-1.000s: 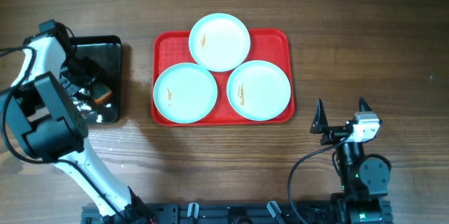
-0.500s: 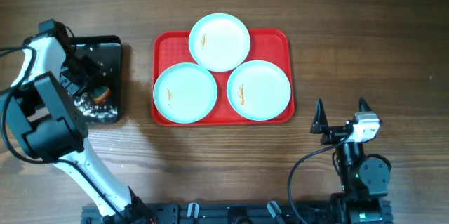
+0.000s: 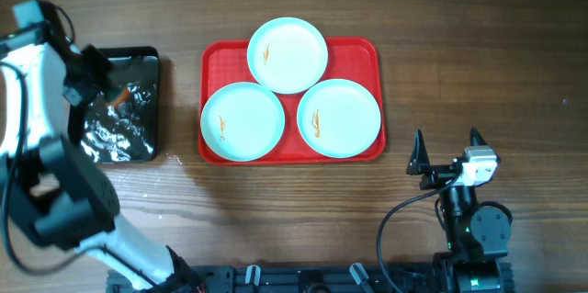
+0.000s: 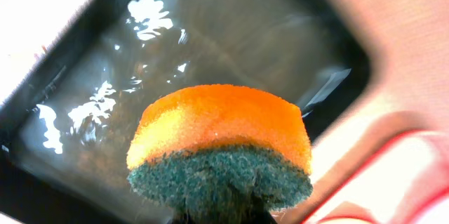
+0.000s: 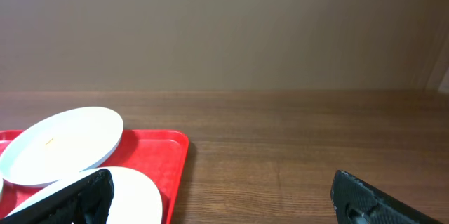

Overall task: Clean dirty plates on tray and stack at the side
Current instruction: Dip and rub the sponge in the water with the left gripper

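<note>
At the left edge of the desk (image 3: 478, 36), we saw the left end effector (image 3: 103, 84) clamped on a sponge (image 4: 221, 147), orange on top with a green scouring layer beneath, held over the black tray (image 3: 152, 54). That tray's glossy floor glinted with bright, wet-looking patches. The sponge was clear of the floor. Near the middle of the desk lay the red tray (image 3: 365, 54), and all three plates sat on it in a triangle. The rear plate (image 3: 288, 54) overhung the far rim, while the near-left plate (image 3: 243, 121) and the near-right plate (image 3: 339, 117) sat side by side in front, each close against its neighbours. Every one carried a small orange smear left of its centre. Well apart from the red tray, at the near right, the right end effector (image 3: 447, 153) rested with its fingers spread wide and nothing between them. Its wrist view showed us the red tray's corner and two plates ahead.
</note>
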